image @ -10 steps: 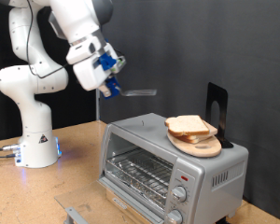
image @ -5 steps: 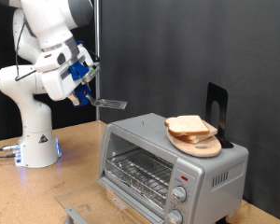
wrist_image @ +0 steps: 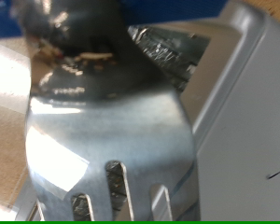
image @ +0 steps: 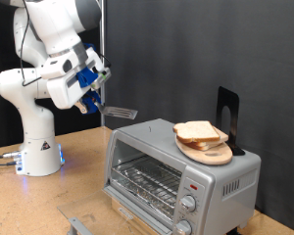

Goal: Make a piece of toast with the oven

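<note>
Against a black backdrop, on a wooden table (image: 49, 201), I see my gripper (image: 93, 100) clamped on a slotted silver metal spatula (image: 118, 113), in the air above the small silver toaster oven (image: 181, 166). The pale bread slices (image: 199, 132) sit on a round wooden plate (image: 208, 153) atop it; light, soft, best scooped from underneath.

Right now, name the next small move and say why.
Probably carry the spatula in the gripper towards the exterior view's right, to the piece of toast on the wooden plate atop the oven: its blade hangs short of the stack.
</note>
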